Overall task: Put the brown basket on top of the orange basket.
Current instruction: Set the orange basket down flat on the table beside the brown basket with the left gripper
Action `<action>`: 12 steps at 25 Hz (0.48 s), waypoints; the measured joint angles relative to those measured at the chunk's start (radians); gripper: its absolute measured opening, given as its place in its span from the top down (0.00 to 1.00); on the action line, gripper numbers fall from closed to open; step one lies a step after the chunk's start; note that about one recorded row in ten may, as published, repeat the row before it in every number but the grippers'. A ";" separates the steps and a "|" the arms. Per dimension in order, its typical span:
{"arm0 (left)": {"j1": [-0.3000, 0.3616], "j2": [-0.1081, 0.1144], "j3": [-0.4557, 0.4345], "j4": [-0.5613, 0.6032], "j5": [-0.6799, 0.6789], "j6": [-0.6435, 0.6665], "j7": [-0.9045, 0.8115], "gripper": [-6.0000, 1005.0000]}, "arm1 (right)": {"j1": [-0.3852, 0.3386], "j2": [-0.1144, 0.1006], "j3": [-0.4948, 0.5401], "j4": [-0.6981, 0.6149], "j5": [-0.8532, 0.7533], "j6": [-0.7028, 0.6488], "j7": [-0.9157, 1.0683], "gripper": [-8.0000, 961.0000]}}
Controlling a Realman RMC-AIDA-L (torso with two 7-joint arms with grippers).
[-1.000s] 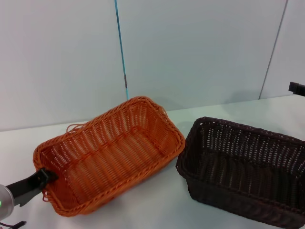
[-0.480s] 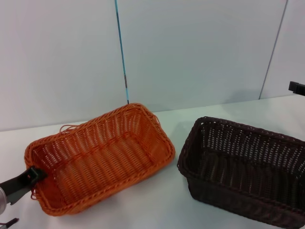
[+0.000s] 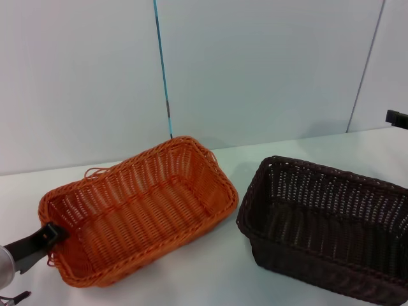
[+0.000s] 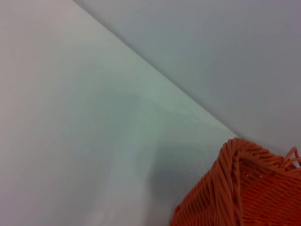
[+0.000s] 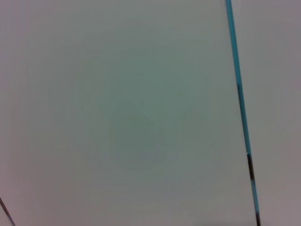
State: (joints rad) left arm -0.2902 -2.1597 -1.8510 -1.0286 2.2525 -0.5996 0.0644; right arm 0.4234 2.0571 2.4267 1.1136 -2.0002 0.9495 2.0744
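The orange basket (image 3: 137,210) lies at the left of the white table, its long axis running diagonally away from me, with a loose strand at its far left corner. My left gripper (image 3: 46,237) is at the bottom left, shut on the basket's near corner rim, and one black finger (image 3: 35,242) shows. In the left wrist view only one orange basket (image 4: 244,188) corner shows. The brown basket (image 3: 328,223) stands apart on the right, nothing in it. The tip of my right gripper is in view at the right edge.
The white table (image 3: 217,274) ends at a pale wall bearing a thin blue vertical line (image 3: 162,70). The dark tip of my right gripper pokes in at the right edge. A narrow strip of bare tabletop separates the two baskets.
The orange basket, held by my left gripper, slid left from where it was a second ago, then came slightly back right. The brown basket has not moved.
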 joint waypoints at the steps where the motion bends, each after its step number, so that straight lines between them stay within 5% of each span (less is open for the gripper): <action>1: 0.000 0.000 0.000 0.000 0.000 0.000 0.000 0.81 | 0.000 0.000 0.000 -0.001 0.000 0.000 -0.001 0.20; 12: -0.017 0.003 -0.001 0.019 0.001 -0.004 0.015 0.80 | 0.000 0.000 0.000 -0.004 0.000 -0.002 -0.003 0.20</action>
State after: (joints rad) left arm -0.3071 -2.1570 -1.8518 -1.0093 2.2535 -0.6037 0.0793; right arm 0.4234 2.0571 2.4267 1.1092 -2.0003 0.9479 2.0710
